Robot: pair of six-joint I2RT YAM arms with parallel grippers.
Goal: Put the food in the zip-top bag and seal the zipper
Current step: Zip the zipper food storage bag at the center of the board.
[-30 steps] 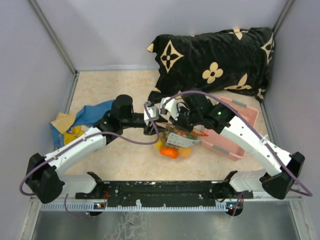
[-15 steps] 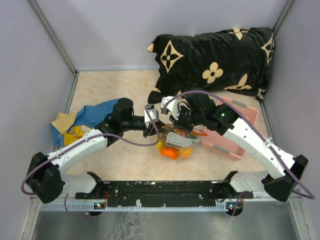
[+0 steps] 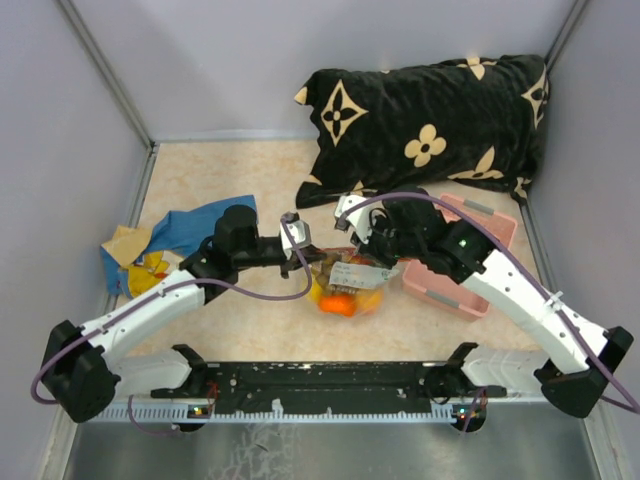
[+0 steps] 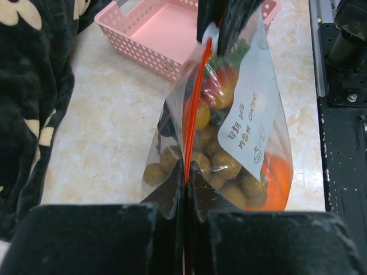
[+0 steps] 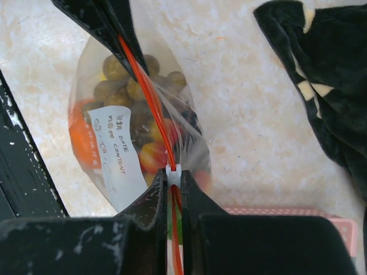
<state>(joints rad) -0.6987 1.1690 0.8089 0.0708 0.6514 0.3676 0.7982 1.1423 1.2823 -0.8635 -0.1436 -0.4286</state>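
The clear zip-top bag [image 3: 345, 285] hangs between my two grippers just above the table, stretched along its mouth. It holds the food: brown-tan berries [image 4: 226, 166], an orange peach [image 4: 275, 177], a yellow lemon [image 4: 200, 114] and dark grapes [image 5: 137, 134]. My left gripper [image 4: 186, 172] is shut on one end of the orange-red zipper [image 4: 198, 97]. My right gripper [image 5: 173, 183] is shut on the zipper [image 5: 150, 97] right at its white slider [image 5: 173, 173]. In the top view the left gripper [image 3: 303, 262] and right gripper [image 3: 378, 255] face each other across the bag.
A pink slotted basket [image 3: 485, 240] stands just right of the bag, under the right arm; it also shows in the left wrist view [image 4: 160, 26]. A black flowered pillow [image 3: 430, 125] lies at the back. Blue cloth with a yellow thing [image 3: 160, 245] lies at the left.
The left gripper has drawn back toward the left and nearer; the right gripper has shifted right. The bag's mouth is now pulled straighter between them.
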